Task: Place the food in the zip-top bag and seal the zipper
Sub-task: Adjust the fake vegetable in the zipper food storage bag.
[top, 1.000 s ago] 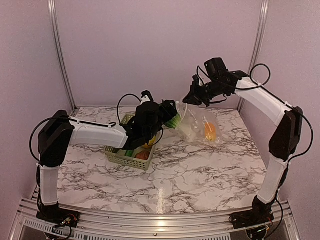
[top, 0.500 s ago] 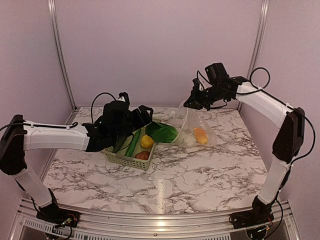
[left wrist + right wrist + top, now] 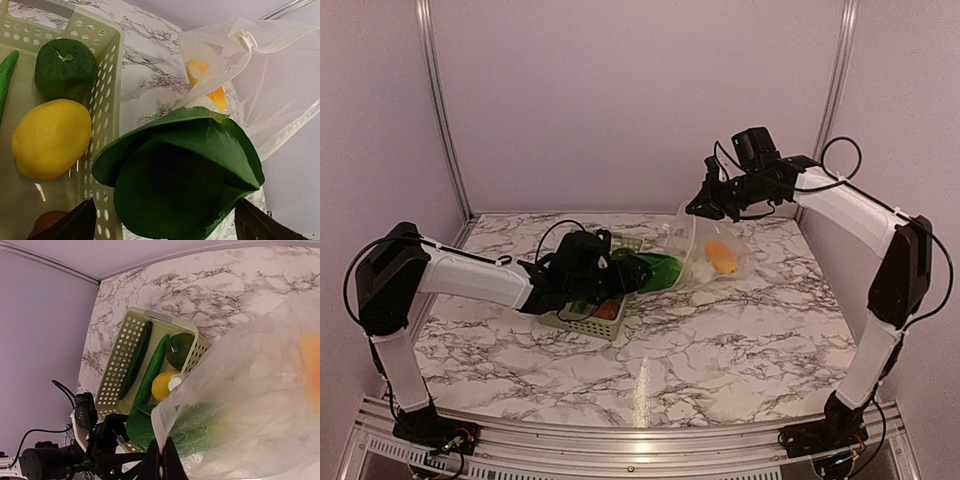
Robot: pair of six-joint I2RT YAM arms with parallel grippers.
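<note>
Left gripper (image 3: 164,227): jaws spread wide, one fingertip on each side of the leafy green vegetable (image 3: 185,180). Gap visible on the basket side; far side, can't tell if it touches. Not clamped.

Vegetable: long axis runs roughly left-right in the top view. The leaf end hangs over the basket's right rim, the other end is inside the bag mouth, green showing through the plastic.

Right gripper (image 3: 161,452): fingers pressed together on the upper mouth edge of the zip-top bag (image 3: 705,240), holding it raised. The bag slopes from that pinch down to the table, mouth gaping left toward the basket. Orange fruit (image 3: 722,257) sits low inside it.

Basket (image 3: 112,100) is just left of the bag, its right rim near the mouth. Inside: two cucumbers (image 3: 136,357) side by side along the basket's length, round dark green piece (image 3: 65,67), yellow lemon (image 3: 50,137), brown piece (image 3: 607,311).

Room: wide marble table (image 3: 720,350) between basket/bag and the near rail. The bag is well apart from the right wall. Lilac walls, aluminium posts (image 3: 440,100) at the back corners.
</note>
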